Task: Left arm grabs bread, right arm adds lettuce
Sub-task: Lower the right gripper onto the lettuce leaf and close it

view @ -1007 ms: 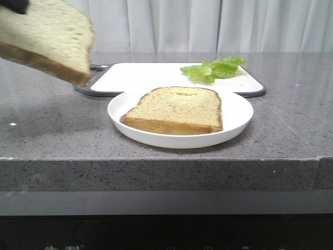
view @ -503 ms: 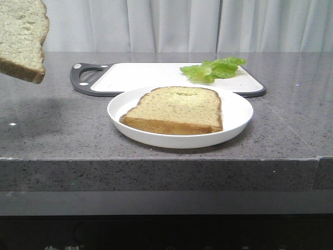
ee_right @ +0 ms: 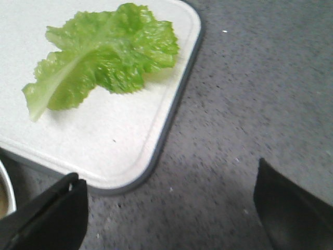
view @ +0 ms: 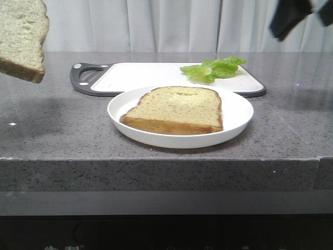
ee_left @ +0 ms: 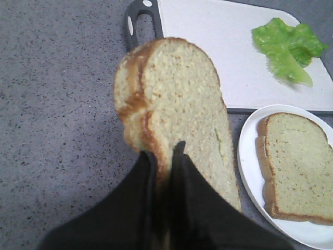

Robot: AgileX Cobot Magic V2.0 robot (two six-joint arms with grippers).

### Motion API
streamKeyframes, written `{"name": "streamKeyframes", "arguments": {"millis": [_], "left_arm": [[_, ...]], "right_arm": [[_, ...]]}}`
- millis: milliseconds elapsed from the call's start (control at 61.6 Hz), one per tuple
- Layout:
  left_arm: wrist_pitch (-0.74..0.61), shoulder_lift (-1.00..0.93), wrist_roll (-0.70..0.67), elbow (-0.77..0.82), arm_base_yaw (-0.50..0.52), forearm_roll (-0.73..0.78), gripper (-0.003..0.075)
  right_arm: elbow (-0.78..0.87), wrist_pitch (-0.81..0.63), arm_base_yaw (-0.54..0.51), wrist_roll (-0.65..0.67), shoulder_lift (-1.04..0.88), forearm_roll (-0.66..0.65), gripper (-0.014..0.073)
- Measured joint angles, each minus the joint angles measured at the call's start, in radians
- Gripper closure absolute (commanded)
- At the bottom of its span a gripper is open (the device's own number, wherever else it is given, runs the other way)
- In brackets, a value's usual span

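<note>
The bread [view: 21, 36], a thick slice with a brown crust, hangs in the air at the far left, above the counter. My left gripper [ee_left: 165, 156] is shut on its upper edge, one black finger on each face of the bread [ee_left: 177, 104]. The lettuce [view: 213, 69] lies on the right end of the white cutting board [view: 140, 77]. My right arm [view: 290, 16] shows at the top right, high above the counter. In the right wrist view the lettuce [ee_right: 99, 57] lies beyond my right gripper [ee_right: 169, 205], which is open with only counter between its fingers [ee_right: 57, 213].
A white plate [view: 239, 112] sits in front of the board and carries a second, flatter slice of bread [view: 179, 109]. The board has a dark rim and a handle [view: 83, 75] at its left end. The grey stone counter's front edge [view: 156, 161] runs below the plate.
The bread moved left and up a second ago and has since held still. My right arm has come into the front view at the top right.
</note>
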Motion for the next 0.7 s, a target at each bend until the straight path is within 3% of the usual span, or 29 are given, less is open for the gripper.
{"name": "streamKeyframes", "arguments": {"millis": [325, 698], "left_arm": [[-0.001, 0.0, 0.0, 0.0, 0.0, 0.0, 0.0739], [-0.001, 0.0, 0.0, 0.0, 0.0, 0.0, 0.0739]], "right_arm": [[-0.45, 0.243, 0.036, -0.124, 0.359, 0.073, -0.006], [-0.759, 0.427, 0.036, -0.161, 0.599, 0.082, -0.006]]}}
